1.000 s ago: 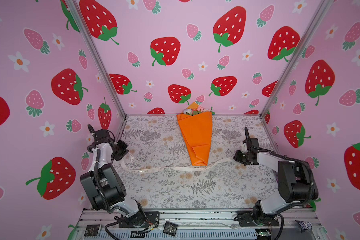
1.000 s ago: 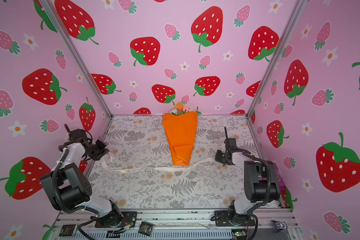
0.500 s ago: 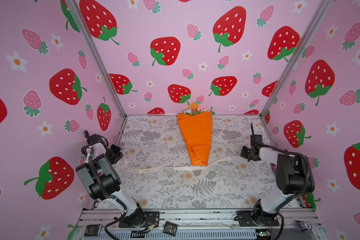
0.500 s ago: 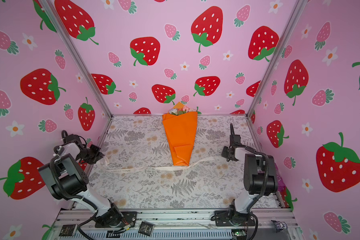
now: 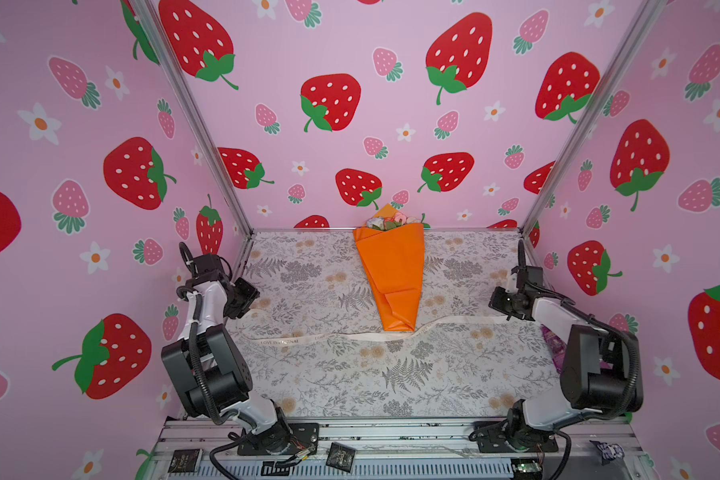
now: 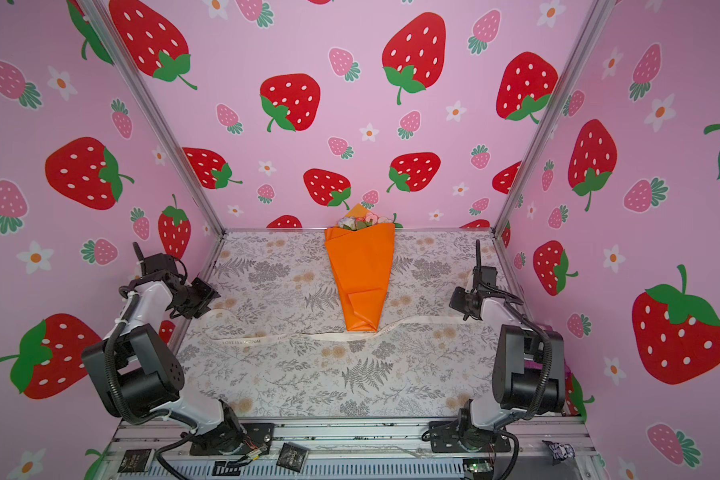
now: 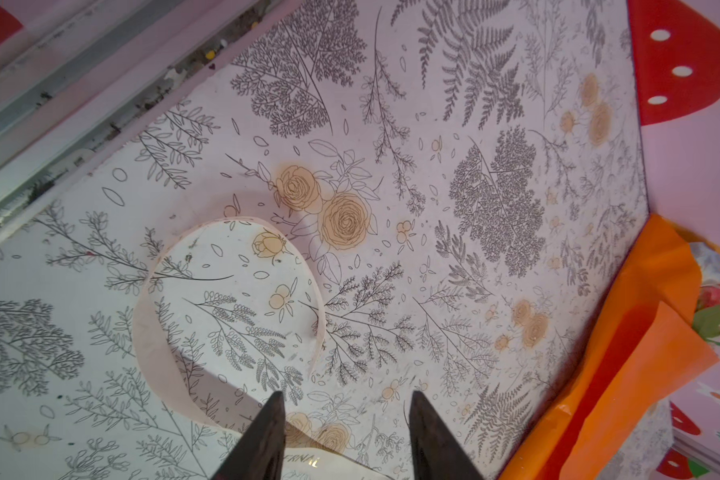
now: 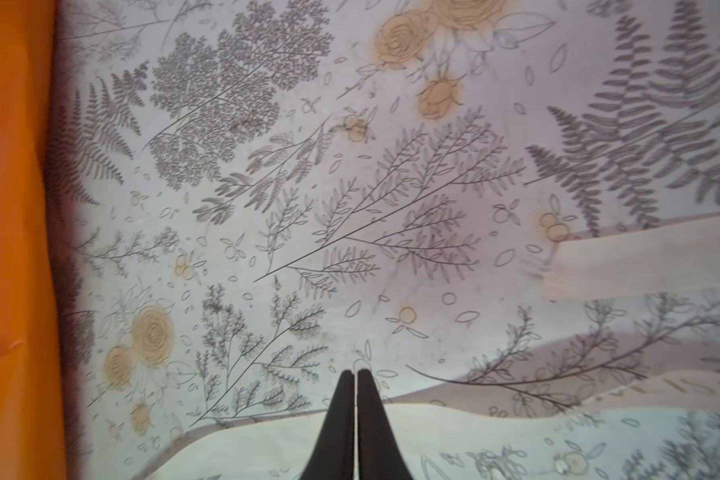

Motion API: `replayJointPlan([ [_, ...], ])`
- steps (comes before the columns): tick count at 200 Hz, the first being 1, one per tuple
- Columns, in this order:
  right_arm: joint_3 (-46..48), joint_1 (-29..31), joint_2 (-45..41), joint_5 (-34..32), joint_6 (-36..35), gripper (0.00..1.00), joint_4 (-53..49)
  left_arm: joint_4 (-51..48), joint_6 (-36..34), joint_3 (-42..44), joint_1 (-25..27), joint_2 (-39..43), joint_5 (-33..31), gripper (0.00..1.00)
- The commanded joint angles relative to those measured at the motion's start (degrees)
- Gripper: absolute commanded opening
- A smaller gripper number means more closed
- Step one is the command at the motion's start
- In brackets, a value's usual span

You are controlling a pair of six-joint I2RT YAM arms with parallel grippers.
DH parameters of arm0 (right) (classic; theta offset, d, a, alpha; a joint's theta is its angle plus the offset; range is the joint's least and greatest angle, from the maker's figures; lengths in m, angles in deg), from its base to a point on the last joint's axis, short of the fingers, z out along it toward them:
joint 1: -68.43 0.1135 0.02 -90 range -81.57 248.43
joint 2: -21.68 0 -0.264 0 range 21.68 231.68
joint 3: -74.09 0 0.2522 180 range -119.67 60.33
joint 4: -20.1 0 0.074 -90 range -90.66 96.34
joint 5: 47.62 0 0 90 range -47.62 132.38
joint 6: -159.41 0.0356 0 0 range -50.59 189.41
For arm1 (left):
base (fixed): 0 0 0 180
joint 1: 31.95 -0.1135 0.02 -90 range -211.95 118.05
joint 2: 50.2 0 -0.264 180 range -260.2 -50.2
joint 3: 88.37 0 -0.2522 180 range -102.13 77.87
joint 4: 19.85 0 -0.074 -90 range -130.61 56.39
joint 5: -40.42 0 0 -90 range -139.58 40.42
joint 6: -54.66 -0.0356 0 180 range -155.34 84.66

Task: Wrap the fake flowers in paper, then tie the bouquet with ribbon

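Left tool (image 7: 346, 397): two black tapered fingers stand apart above the flat cream ribbon (image 7: 148, 332), which curls into a loop just beside them. Right tool (image 8: 356, 374): fingers pressed together, with the tips over the fern-printed tabletop (image 8: 391, 166). They do not pinch the ribbon. The bouquet (image 5: 391, 274), in a creased orange paper cone, lies far middle. Its blooms face the far wall and its pointed tip is at the ribbon.

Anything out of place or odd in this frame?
The ribbon lies loose across the mat, untied, passing the bouquet's tip; its end by the left gripper curls up in a loop. A purple scrap sits at the mat's right edge.
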Motion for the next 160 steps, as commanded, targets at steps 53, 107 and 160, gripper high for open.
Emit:
replayJointPlan([
  [53, 3.3, 1.8, 4.5, -2.8, 0.6, 0.01, -3.0, -5.3, -4.0, -1.6, 3.7, 7.7, -0.1, 0.64],
  [107, 2.9, -3.2, 7.6, -9.3, -0.1, 0.01, -3.4, -3.4, -3.4, -0.4, 14.5, 9.4, 4.6, 0.69],
  [160, -2.3, -6.0, 8.4, -4.1, -2.7, 0.07, -5.3, 2.5, 1.0, -0.1, 31.2, 3.1, 7.9, 0.71],
])
